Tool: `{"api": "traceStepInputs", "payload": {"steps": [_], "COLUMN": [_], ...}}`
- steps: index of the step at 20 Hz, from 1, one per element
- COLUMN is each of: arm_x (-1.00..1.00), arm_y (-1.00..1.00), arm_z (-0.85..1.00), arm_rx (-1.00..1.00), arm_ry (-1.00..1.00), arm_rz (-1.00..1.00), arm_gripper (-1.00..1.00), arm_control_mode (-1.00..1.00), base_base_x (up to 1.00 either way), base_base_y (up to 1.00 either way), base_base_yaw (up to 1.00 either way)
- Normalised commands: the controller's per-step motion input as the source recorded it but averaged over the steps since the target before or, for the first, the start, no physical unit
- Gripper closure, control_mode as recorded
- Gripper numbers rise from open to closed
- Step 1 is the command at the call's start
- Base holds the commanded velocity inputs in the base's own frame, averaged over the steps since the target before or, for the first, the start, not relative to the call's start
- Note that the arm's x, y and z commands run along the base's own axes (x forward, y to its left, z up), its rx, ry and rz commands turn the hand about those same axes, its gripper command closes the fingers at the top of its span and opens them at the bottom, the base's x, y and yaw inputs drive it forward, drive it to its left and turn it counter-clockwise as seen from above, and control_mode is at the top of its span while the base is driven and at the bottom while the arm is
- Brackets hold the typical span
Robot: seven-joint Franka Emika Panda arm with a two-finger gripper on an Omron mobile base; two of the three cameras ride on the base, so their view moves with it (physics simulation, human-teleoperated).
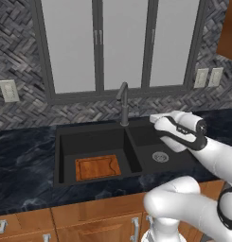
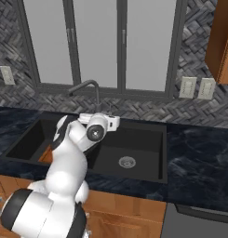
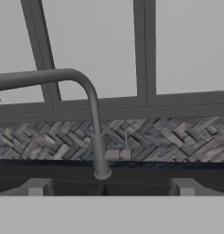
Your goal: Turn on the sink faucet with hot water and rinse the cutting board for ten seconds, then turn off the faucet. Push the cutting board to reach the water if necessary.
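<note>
Down at 7 o'clock in the sink (image 1: pixel 65 142) sits the cutting board (image 1: pixel 97 167) — gripper (image 3: pixel 109 187) spread wide, empty, facing the sink faucet (image 3: pixel 96 137).

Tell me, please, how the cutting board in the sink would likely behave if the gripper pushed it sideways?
The cutting board looks rigid and flat, so it should probably slide rather than bend or tip. Lying on the sink floor, it would likely stop at a basin wall.

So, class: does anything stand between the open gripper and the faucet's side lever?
Nothing visible does. In the hand view the gripper faces the sink faucet directly, with its lever just beside the post.
</note>
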Motion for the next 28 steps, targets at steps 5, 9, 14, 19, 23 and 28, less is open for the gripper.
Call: {"api": "traceStepInputs", "payload": {"steps": [5, 9, 14, 19, 23, 28], "arm_x": [0.23, 0.21, 0.24, 0.17, 0.09, 0.14], "arm_y": [0.00, 0.00, 0.00, 0.00, 0.00, 0.00], "arm_z": [-0.18, -0.17, -0.20, -0.10, -0.02, -0.02], "arm_rx": [0.00, 0.00, 0.00, 0.00, 0.00, 0.00], "arm_ry": [0.00, 0.00, -0.01, 0.00, 0.00, 0.00], "arm_rz": [0.00, 0.00, 0.00, 0.00, 0.00, 0.00], "arm_gripper": [-1.00, -1.00, -1.00, -1.00, -1.00, -1.00], "arm_control_mode": [-1.00, -1.00, -1.00, -1.00, -1.00, -1.00], "base_base_x": [0.00, 0.00, 0.00, 0.00, 0.00, 0.00], "base_base_y": [0.00, 0.00, 0.00, 0.00, 0.00, 0.00], "base_base_yaw": [0.00, 0.00, 0.00, 0.00, 0.00, 0.00]}}
